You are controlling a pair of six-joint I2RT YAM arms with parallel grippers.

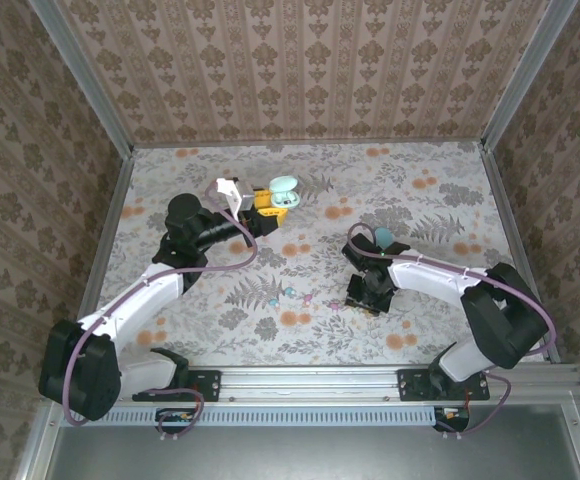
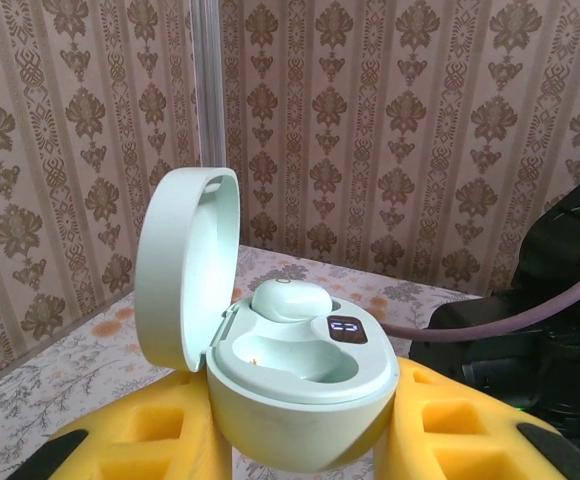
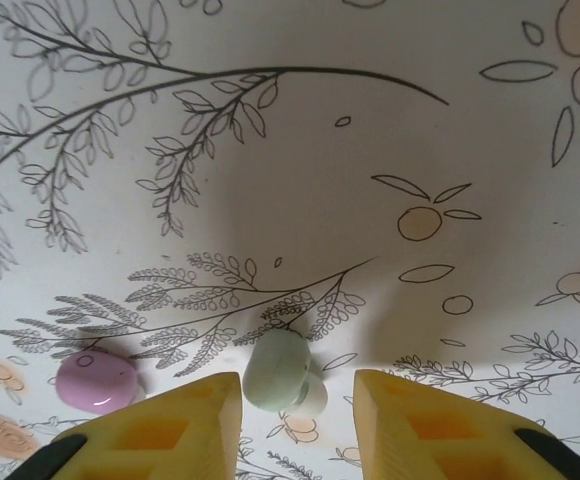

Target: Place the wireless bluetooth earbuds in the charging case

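My left gripper [image 2: 300, 445] is shut on the mint-green charging case [image 2: 300, 400], its yellow fingers [image 2: 145, 440] pressing both sides. The lid stands open to the left. One mint earbud [image 2: 292, 298] sits in the far slot and the near slot [image 2: 305, 355] is bare. In the top view this case [image 1: 284, 187] is held above the back of the table. My right gripper [image 3: 297, 392] points down at the table, open, with a mint earbud [image 3: 276, 366] lying between its fingers, close against the left one and apart from the right one. A pink earbud [image 3: 97, 380] lies just left of the left finger.
Tiny loose buds [image 1: 292, 291] [image 1: 313, 298] lie mid-table left of the right gripper [image 1: 370, 295]. A teal case [image 1: 383, 237] sits behind the right wrist. Patterned walls [image 1: 310, 70] close in the back and both sides of the floral table [image 1: 440, 180].
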